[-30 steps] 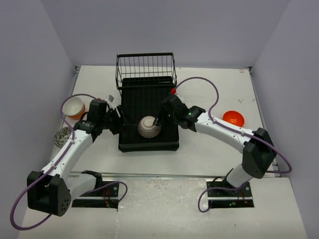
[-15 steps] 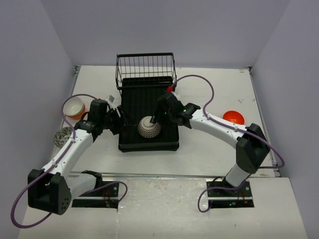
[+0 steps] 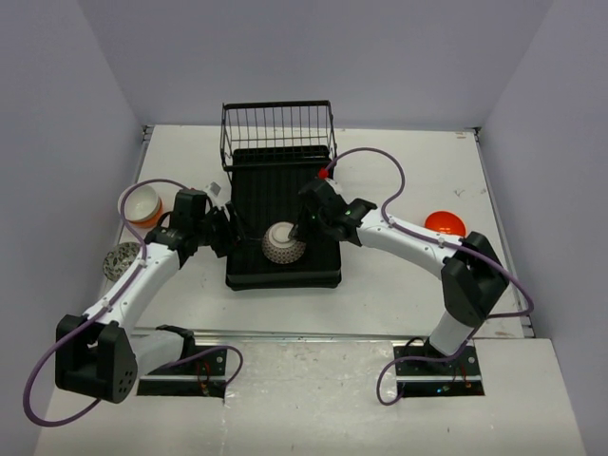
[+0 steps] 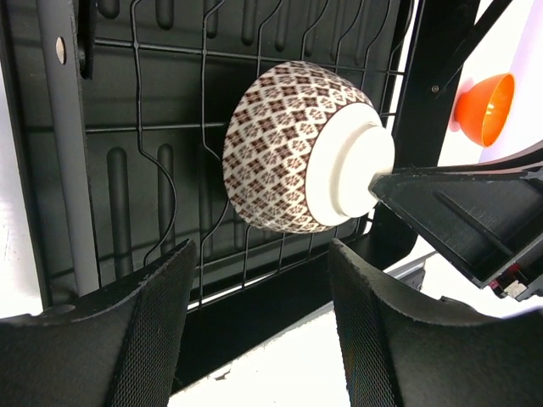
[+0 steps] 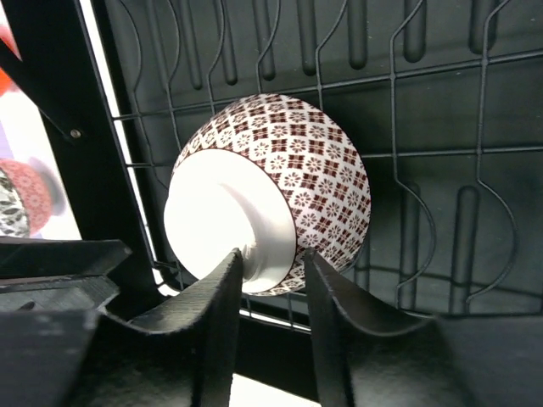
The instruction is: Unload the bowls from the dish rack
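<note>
Mid-table, the rack (image 3: 285,279) lies with its long axis running near to far, its basket (image 3: 278,128) at the far end. On its near half the bowl (image 3: 284,244), brown-patterned, rests tipped over on the wires with its white foot turned toward the far right. The right claw (image 5: 271,259) is closing on that foot ring, one finger on each side. The left claw (image 4: 259,250) hangs spread wide at the rack's left edge, holding nothing. An orange bowl (image 3: 445,225) lies right of the rack, and a white bowl (image 3: 141,201) and a grey bowl (image 3: 120,259) lie left of it. Since a second ago the right claw has slid left onto the bowl, which has not shifted.
</note>
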Robot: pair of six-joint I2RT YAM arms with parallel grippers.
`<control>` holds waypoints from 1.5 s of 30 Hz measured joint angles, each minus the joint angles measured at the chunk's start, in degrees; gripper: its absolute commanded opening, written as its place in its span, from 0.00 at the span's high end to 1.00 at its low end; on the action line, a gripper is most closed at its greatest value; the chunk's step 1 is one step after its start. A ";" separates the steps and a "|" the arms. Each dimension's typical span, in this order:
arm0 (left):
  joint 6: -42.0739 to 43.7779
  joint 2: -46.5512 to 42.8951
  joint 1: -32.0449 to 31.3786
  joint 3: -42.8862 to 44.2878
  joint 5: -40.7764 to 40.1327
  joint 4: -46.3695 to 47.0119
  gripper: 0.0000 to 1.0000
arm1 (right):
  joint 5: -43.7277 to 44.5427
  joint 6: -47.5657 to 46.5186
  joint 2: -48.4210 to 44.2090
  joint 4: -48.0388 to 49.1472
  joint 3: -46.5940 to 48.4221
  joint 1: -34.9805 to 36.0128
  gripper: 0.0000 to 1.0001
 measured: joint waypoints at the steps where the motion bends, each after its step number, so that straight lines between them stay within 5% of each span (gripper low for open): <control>1: 0.00 0.07 0.00 0.02 0.04 0.02 0.35 | -0.09 0.42 -0.02 0.50 -0.20 -0.04 0.69; 14: 0.07 1.99 0.00 0.00 -0.02 1.22 0.35 | -0.57 4.26 -1.38 4.92 -2.95 -0.20 0.83; 35: -1.57 6.51 -0.63 -5.79 5.97 16.59 0.31 | -1.46 5.53 -2.21 5.97 -4.24 -0.28 0.86; 45: -1.60 6.93 -0.98 -6.27 7.50 19.85 0.11 | -1.66 5.49 -2.21 5.95 -4.24 -0.31 0.86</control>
